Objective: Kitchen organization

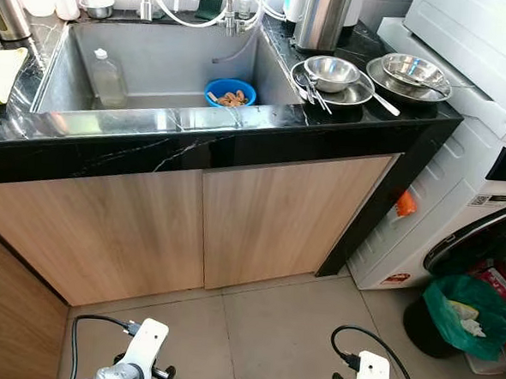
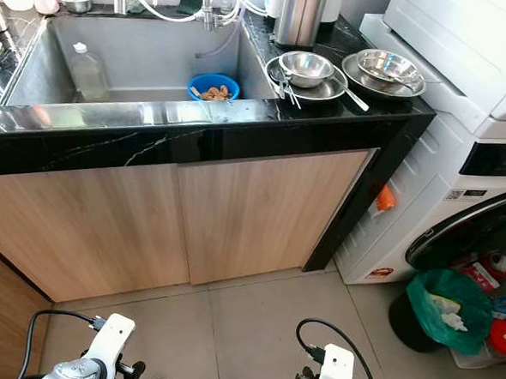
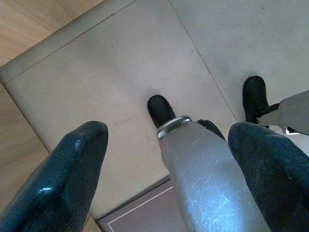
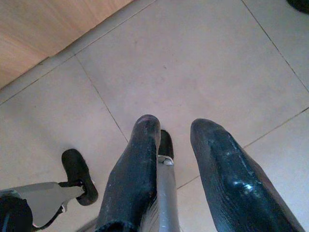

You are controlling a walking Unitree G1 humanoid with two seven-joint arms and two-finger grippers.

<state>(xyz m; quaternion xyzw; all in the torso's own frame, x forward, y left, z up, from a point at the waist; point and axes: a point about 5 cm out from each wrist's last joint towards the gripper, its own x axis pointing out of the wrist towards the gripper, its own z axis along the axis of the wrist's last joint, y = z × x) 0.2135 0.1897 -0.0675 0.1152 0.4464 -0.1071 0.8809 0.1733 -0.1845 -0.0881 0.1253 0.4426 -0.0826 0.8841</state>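
We start at our left hand, hanging low over the pale floor tiles, its two rounded black fingers spread wide and gripping nothing. Our right hand hangs the same way, glossy fingers parted by a narrower gap, also empty. From the head we see both silver wrists down low, black cables looping off them.

Looking out, two smooth light-wood cabinet doors face us beneath a black marble tabletop with white veins. Set into it is a deep grey sink. Inside, a round blue bowl holding brownish scraps sits at the near right corner, and a clear plastic bottle stands toward the left.

Right of the sink, on the tabletop, a shiny steel bowl rests on a steel plate with cutlery, and a second steel dish sits just beside it. Further right, a white washing machine stands, with a bin in a green bag on the floor.
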